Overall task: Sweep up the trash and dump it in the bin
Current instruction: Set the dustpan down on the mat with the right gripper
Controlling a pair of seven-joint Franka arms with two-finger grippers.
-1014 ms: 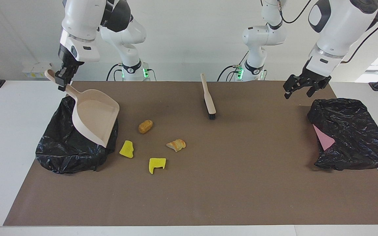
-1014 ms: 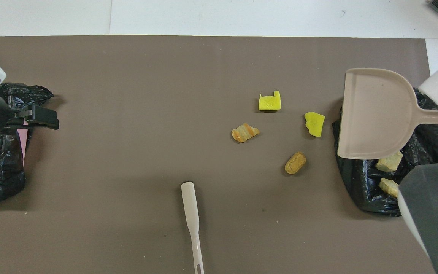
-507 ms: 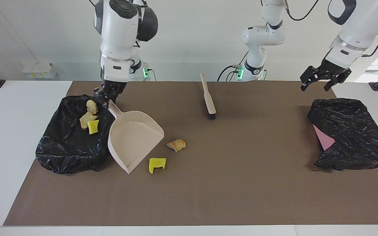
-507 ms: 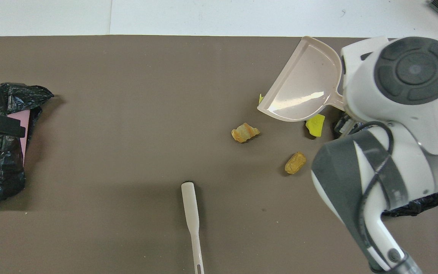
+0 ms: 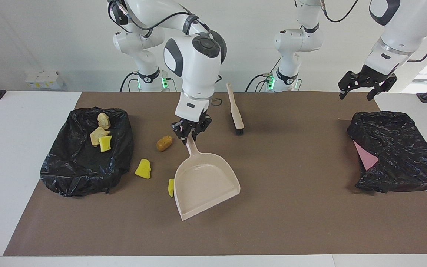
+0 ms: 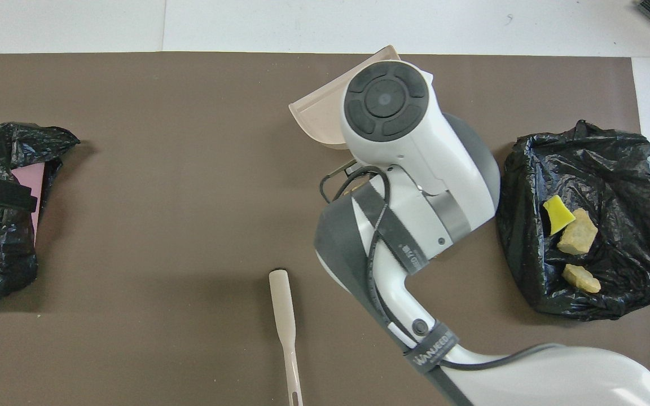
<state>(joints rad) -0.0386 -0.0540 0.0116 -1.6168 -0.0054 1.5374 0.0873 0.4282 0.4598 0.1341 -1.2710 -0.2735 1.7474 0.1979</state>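
Observation:
My right gripper (image 5: 191, 132) is shut on the handle of the beige dustpan (image 5: 206, 185), which it holds tilted, pan down, low over the mat's middle; the pan's edge shows in the overhead view (image 6: 322, 115). Loose trash lies beside it: a brown chunk (image 5: 164, 143), a yellow sponge piece (image 5: 143, 168), and a second yellow piece (image 5: 171, 187) half hidden by the pan. Three scraps (image 5: 100, 135) lie in the black-bag bin (image 5: 83, 167), also seen from overhead (image 6: 578, 239). My left gripper (image 5: 358, 89) is open and empty, up in the air beside the second black bag (image 5: 399, 155).
The beige brush (image 5: 235, 111) lies on the mat close to the robots, its handle showing in the overhead view (image 6: 282, 310). The second black bag at the left arm's end holds a pink sheet (image 5: 365, 155). My right arm covers the loose scraps from overhead.
My right gripper has carried the dustpan from over the bin to the mat's middle, covering the bread-like piece. Three scraps now show in the bin. My left gripper rose slightly.

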